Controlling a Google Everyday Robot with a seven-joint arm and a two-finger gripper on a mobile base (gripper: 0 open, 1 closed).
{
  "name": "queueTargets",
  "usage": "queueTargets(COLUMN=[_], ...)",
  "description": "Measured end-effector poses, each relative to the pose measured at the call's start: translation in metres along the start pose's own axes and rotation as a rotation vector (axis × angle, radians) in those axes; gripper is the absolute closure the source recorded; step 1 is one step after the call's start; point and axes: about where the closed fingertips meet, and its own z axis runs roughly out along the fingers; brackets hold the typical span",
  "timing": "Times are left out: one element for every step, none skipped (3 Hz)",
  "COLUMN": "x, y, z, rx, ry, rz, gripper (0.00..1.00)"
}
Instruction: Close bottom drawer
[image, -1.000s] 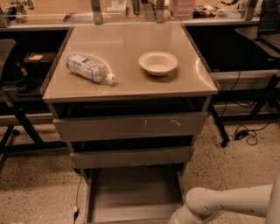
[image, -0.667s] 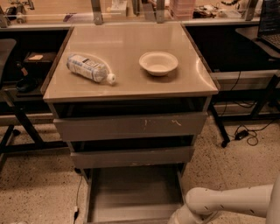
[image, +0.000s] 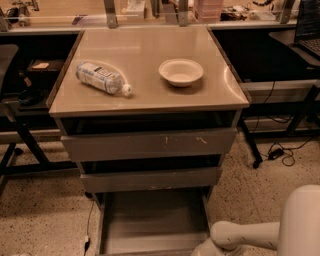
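The bottom drawer (image: 152, 220) is pulled far out at the foot of the cabinet, a shallow grey-brown tray with nothing in it. Its front edge lies at the bottom of the view. Above it are the mid-width drawer front (image: 150, 179) and the widest drawer front (image: 150, 144), both slightly out. My gripper (image: 204, 248) is below the bottom edge of the view, beside the bottom drawer's front right corner, on the end of my white arm (image: 245, 235). It is cut off by the frame.
A plastic bottle (image: 102, 78) lies on its side and a white bowl (image: 181, 71) stands on the cabinet top (image: 145, 97). Dark desks with metal legs flank the cabinet. Cables (image: 280, 152) lie on the speckled floor at the right.
My arm's white upper part now looms larger and higher at the right edge. The gripper end stays by the drawer's front right corner. The drawers have not moved.
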Motion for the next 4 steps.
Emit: queueTargets(x=[0.007,0.006,-0.002,-0.002], y=[-0.038,-0.063,-0.08,-0.081], z=[0.027,0.041,0.036,0.036], rx=[0.003,0.012,0.045,0.047], ry=[-0.031,-0.044,-0.043,-0.043], rz=[0.033,0.046,0.034,0.033], gripper=[1.0,1.0,1.0,0.82])
